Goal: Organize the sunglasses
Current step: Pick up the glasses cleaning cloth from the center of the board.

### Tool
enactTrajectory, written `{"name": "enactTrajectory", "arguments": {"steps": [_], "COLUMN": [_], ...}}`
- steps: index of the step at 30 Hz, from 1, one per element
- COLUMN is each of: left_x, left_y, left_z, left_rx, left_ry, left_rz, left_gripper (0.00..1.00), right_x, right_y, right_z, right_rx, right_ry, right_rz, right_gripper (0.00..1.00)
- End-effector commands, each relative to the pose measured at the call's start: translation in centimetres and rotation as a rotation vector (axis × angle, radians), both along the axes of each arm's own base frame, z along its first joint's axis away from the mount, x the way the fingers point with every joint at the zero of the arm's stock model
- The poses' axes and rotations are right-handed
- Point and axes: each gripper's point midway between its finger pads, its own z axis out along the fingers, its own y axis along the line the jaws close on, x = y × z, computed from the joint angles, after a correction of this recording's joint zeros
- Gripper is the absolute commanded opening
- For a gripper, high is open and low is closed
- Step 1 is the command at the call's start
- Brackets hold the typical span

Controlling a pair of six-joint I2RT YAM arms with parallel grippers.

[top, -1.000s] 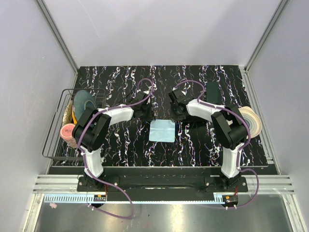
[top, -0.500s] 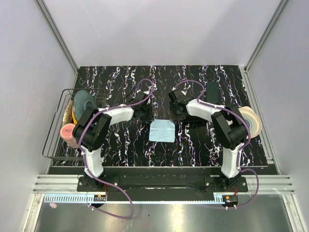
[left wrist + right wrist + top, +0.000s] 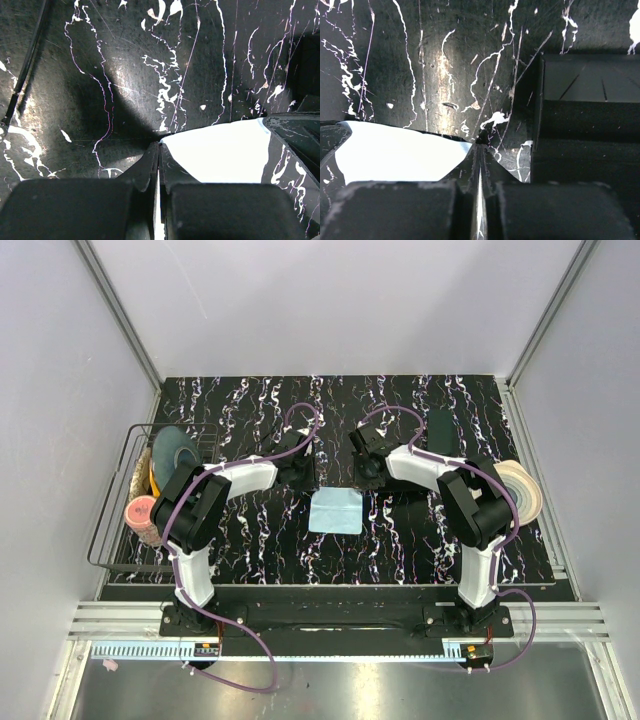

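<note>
Left gripper (image 3: 159, 146) is pressed together on the upper left corner of the pale blue cloth (image 3: 335, 511), with a white sliver showing between its fingers, and the right gripper (image 3: 479, 145) is likewise pinched onto the cloth's upper right corner. We see the cloth lying flat at the middle of the black marbled table (image 3: 250, 405) in the top view, just below both grippers. We cannot pick out the sunglasses for certain; a slim black object (image 3: 438, 425) lies toward the table's upper right, well apart from the cloth.
</note>
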Motion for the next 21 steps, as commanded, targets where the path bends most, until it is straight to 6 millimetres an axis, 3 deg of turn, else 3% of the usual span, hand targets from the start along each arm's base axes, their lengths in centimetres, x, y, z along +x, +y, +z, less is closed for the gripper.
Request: {"name": "enactTrajectory", "arguments": {"steps": [1, 13, 21], "left_x": [-1.2, -0.8, -1.3], "left_y": [0.9, -0.2, -0.1], "left_z": [-1.4, 3.1, 4.0], "left_rx": [0.063, -0.031, -0.036], "left_ry": [0.043, -0.082, -0.140], "left_rz": [-0.023, -0.085, -0.152], "left_gripper": [0.00, 0.00, 0.00], "right_x": [-0.2, -0.2, -1.0], "right_y": [0.4, 0.2, 0.3], "right_z": [1.0, 4.1, 5.2], "right_rx": [0.026, 0.065, 0.103], "right_ry": [-0.008, -0.076, -0.077], "right_rz": [0.010, -0.013, 0.004], "right_gripper": [0.00, 0.00, 0.00]}}
